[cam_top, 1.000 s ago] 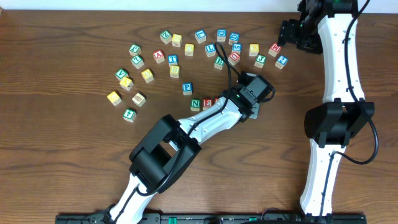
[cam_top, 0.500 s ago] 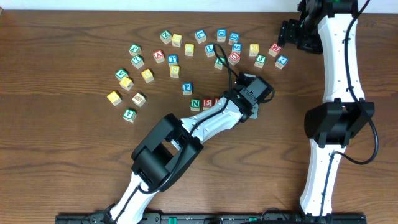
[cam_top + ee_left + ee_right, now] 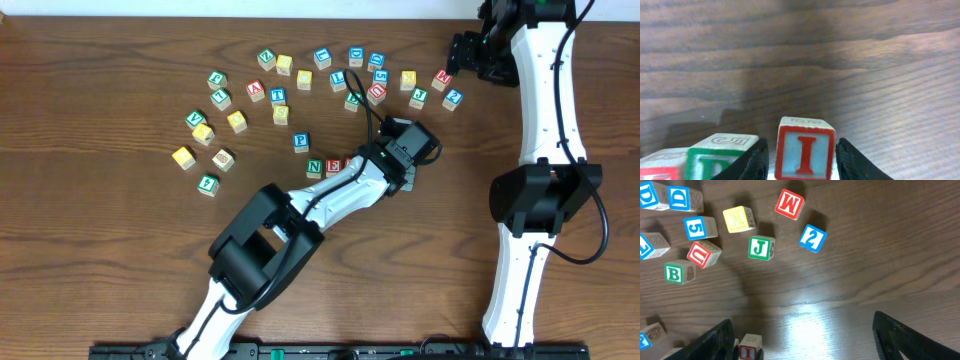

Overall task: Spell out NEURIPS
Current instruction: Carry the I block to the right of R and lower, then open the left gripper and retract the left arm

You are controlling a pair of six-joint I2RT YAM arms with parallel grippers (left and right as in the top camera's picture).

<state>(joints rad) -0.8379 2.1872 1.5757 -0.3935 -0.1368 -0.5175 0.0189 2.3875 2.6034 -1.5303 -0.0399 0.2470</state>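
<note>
A red I cube (image 3: 805,150) stands on the table between the fingers of my left gripper (image 3: 802,162), with a narrow gap on each side. A green R cube (image 3: 720,157) sits just left of it, then a red cube (image 3: 660,169) whose letter is cut off. In the overhead view, green N (image 3: 315,167) and red E (image 3: 333,165) start the row, and my left gripper (image 3: 395,165) covers the rest. Blue P (image 3: 301,142) lies apart above the row. The I cube also shows in the right wrist view (image 3: 749,349). My right gripper (image 3: 462,55) is open and empty at the far right.
Several other letter cubes lie in an arc across the far half of the table (image 3: 120,260), among them M (image 3: 789,203), 2 (image 3: 812,238), J (image 3: 761,248), B (image 3: 679,273) and 5 (image 3: 696,227). The right arm's elbow (image 3: 545,195) hangs over the right side.
The left wrist shifted very slightly and came back. The cubes and the right arm have not moved.
</note>
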